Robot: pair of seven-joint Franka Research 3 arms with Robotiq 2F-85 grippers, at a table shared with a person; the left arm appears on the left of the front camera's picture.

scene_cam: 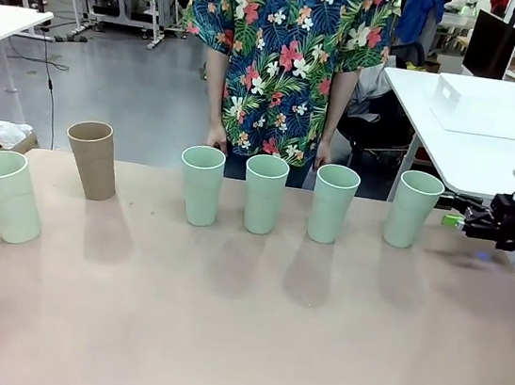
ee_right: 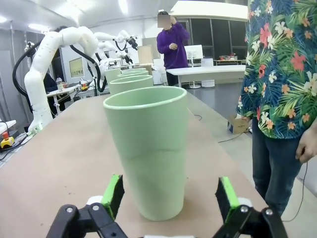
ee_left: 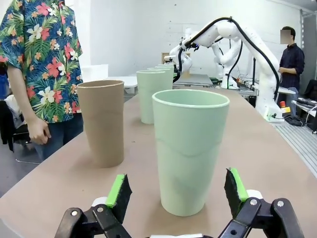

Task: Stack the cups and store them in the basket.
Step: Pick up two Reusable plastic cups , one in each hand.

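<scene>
Front view: I see six cups (scene_cam: 264,193) in a row on the table (scene_cam: 238,342), with the white basket (scene_cam: 492,108) on a side table (scene_cam: 471,159).
Left wrist view: my left gripper (ee_left: 176,191) is spread wide and empty, the leftmost mint cup (ee_left: 190,148) just ahead.
Right wrist view: the right gripper (ee_right: 171,196) is equally wide and empty, facing the rightmost mint cup (ee_right: 146,148).

Five cups (scene_cam: 264,193) are recorded as pale mint green, one cup (scene_cam: 93,159), upper left, as tan-brown; the basket (scene_cam: 490,109), upper right, is logged white; the shirt (scene_cam: 286,44), top centre, is patterned with tropical flowers on navy.
</scene>
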